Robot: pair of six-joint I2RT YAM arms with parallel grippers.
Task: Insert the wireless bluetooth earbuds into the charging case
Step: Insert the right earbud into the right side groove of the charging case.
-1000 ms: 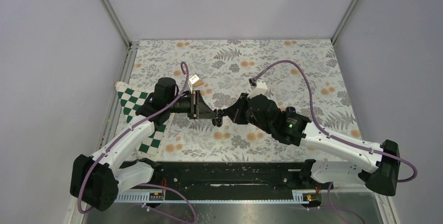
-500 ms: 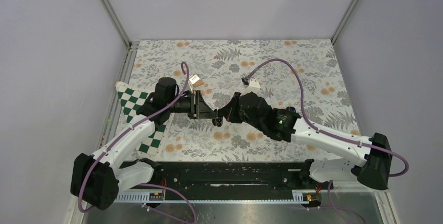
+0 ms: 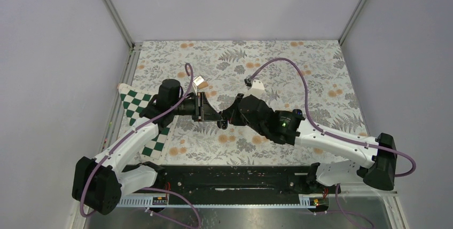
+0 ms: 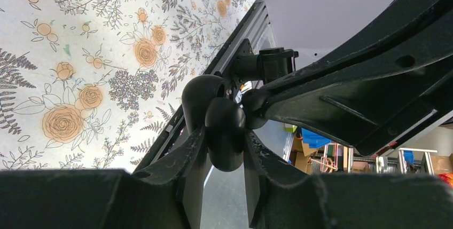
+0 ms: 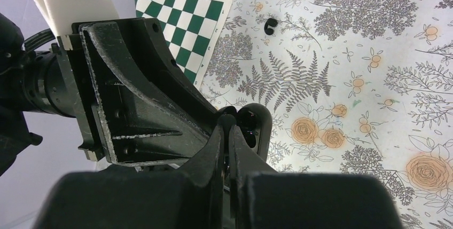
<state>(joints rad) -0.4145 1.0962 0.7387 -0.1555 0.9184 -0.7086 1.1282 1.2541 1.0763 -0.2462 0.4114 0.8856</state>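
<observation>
Top external view: floral table cloth (image 3: 299, 63) across the whole work surface; left arm (image 3: 133, 141) and right arm (image 3: 331, 141) reached inward, tips met above the cloth's middle; green-and-white checkerboard (image 3: 133, 106) lay flat at the left edge, partly under the left arm. Left wrist view: left gripper (image 4: 224, 149), fingers clamped on either side of the charging case (image 4: 224, 127), case held clear of the cloth, a second rounded black part behind it, whether its lid could not be told. Right wrist view: right gripper (image 5: 228, 133), fingers pressed nearly together, pinched a tiny black earbud (image 5: 228, 113) at their tips, touching the case.
</observation>
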